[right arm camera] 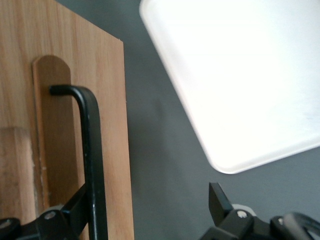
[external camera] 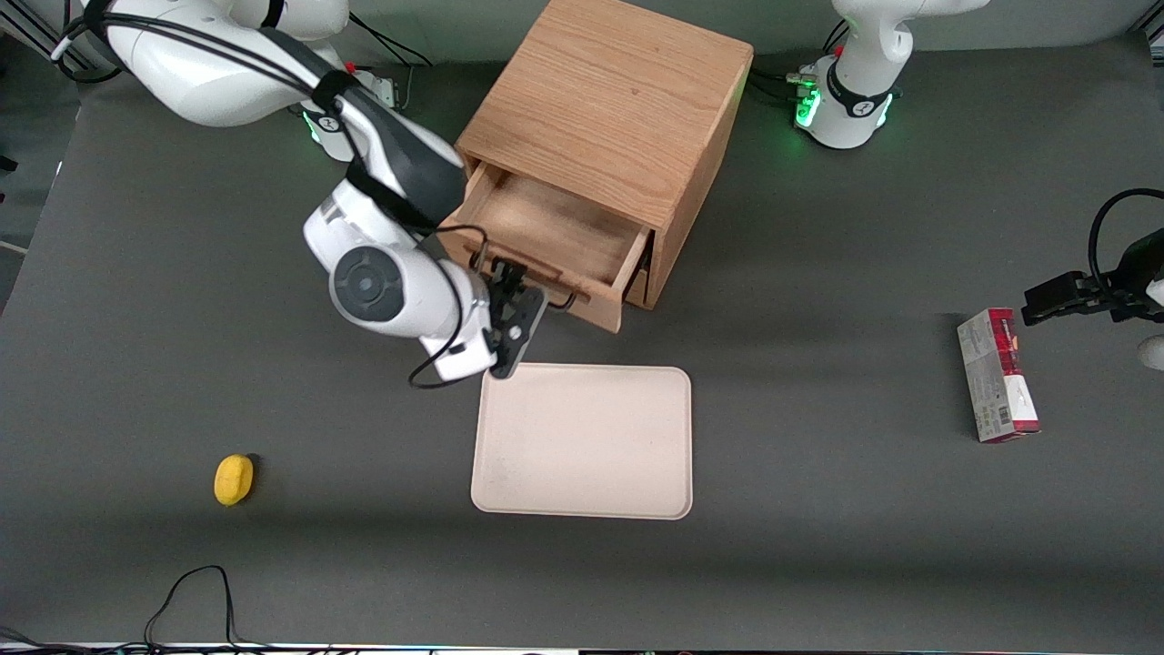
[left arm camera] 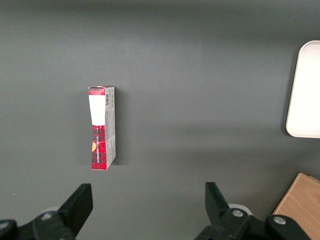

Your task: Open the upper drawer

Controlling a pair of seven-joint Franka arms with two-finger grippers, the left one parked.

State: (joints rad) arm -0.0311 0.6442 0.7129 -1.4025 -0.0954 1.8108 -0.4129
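Observation:
The wooden cabinet (external camera: 609, 100) stands at the back middle of the table. Its upper drawer (external camera: 555, 227) is pulled out toward the front camera, and its shallow tray body shows empty. The thin black handle (external camera: 566, 300) runs along the drawer front. My gripper (external camera: 520, 314) is at the handle's working-arm end, just in front of the drawer front, and it is open. In the right wrist view the handle (right arm camera: 92, 150) lies on the oak drawer front (right arm camera: 112, 125). One finger (right arm camera: 80, 200) is against the handle; the other finger (right arm camera: 216, 192) is well apart over the mat, and the gripper (right arm camera: 148, 200) holds nothing.
A beige tray (external camera: 582, 441) lies on the mat just in front of the open drawer, also in the right wrist view (right arm camera: 240, 75). A yellow object (external camera: 233, 478) lies toward the working arm's end. A red box (external camera: 997, 375) lies toward the parked arm's end.

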